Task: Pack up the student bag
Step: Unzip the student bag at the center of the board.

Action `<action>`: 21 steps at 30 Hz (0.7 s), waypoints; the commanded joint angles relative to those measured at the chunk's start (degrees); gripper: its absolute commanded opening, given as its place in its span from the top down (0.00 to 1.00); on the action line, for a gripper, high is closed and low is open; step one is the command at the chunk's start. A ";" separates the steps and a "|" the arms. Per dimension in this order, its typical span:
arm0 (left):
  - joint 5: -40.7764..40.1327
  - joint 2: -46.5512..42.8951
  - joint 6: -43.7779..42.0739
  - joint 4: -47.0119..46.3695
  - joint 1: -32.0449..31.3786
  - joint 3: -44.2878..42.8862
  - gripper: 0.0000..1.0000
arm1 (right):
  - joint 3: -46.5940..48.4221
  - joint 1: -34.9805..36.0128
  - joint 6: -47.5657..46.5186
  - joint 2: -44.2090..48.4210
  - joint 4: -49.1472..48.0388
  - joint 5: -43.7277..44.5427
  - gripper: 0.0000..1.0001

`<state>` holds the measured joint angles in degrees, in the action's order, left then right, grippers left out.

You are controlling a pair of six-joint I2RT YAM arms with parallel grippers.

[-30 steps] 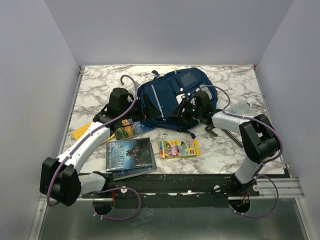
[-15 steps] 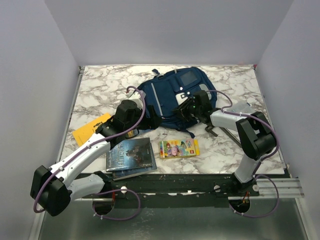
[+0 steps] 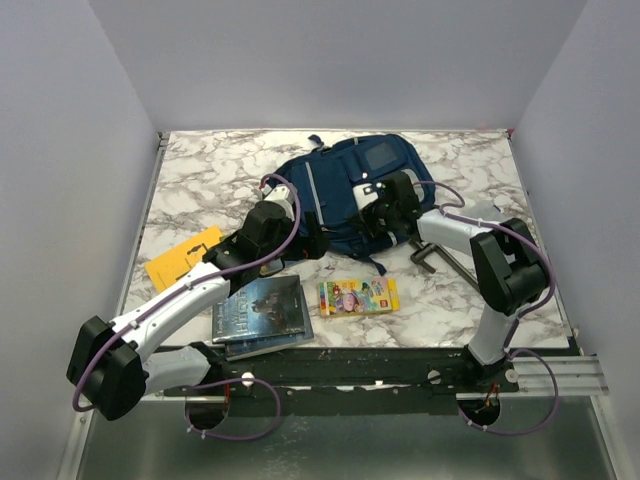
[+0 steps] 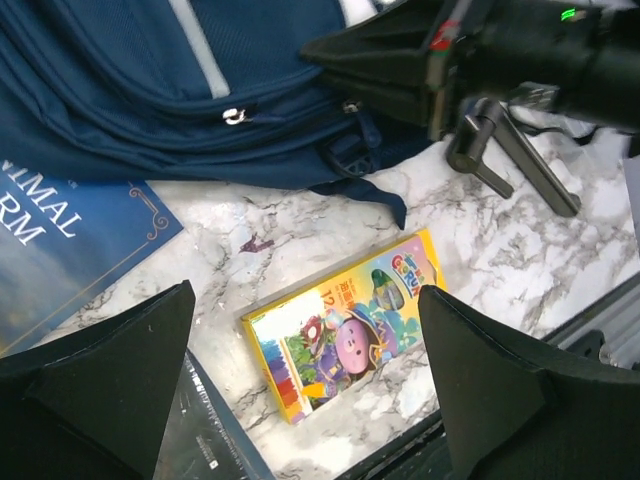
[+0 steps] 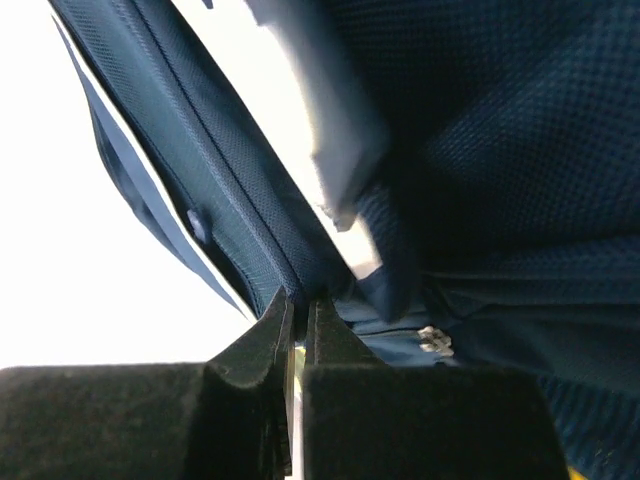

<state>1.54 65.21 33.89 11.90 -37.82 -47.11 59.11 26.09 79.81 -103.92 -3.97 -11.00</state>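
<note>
The student bag [image 3: 345, 185] is a navy backpack with grey stripes, lying flat at the back middle of the marble table. My right gripper [image 3: 370, 215] rests at its near right edge. In the right wrist view its jaws [image 5: 298, 300] are pinched shut on a seam of the bag's blue fabric [image 5: 250, 210]. My left gripper [image 3: 314, 238] hovers at the bag's near left edge. Its fingers [image 4: 130, 380] stand wide open with nothing between them, above a yellow crayon box [image 4: 345, 335]. The bag's zip pull [image 4: 234, 116] shows just beyond.
The crayon box [image 3: 358, 296] lies in front of the bag. Dark books [image 3: 260, 310] are stacked at the near left, with a blue book [image 4: 60, 250] beside them. A yellow envelope [image 3: 183, 256] lies further left. A black metal tool [image 3: 440, 258] lies at the right.
My right gripper has shut on the bag's fabric. The left arm turned a little at the bag's near left edge, jaws staying open.
</note>
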 commanded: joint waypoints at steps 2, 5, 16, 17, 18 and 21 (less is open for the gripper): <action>-6.28 7.22 9.28 -1.97 -0.35 -2.99 0.14 | 11.55 -0.72 6.37 1.16 22.10 0.19 0.99; -7.23 11.39 11.90 -4.03 -0.88 -5.77 0.27 | 9.80 -0.81 9.33 3.19 20.42 -0.04 0.99; -13.78 22.96 14.62 -8.56 -4.64 -13.01 0.52 | 6.37 -0.78 14.31 5.75 17.43 -0.97 0.99; -14.51 23.28 14.87 -9.15 -4.99 -12.72 0.54 | 6.04 -0.78 14.70 5.92 17.32 -0.82 0.99; -15.51 23.53 15.11 -9.69 -5.35 -12.30 0.55 | 5.81 -0.83 14.84 6.07 16.88 -0.67 0.99; -17.23 23.62 15.98 -12.29 -5.94 -9.96 0.56 | 5.84 -0.78 14.85 6.29 17.08 -0.41 0.99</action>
<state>-10.79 88.27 48.03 3.62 -42.70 -58.96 65.67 25.76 91.09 -100.16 13.56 -10.98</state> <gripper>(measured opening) 0.449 0.025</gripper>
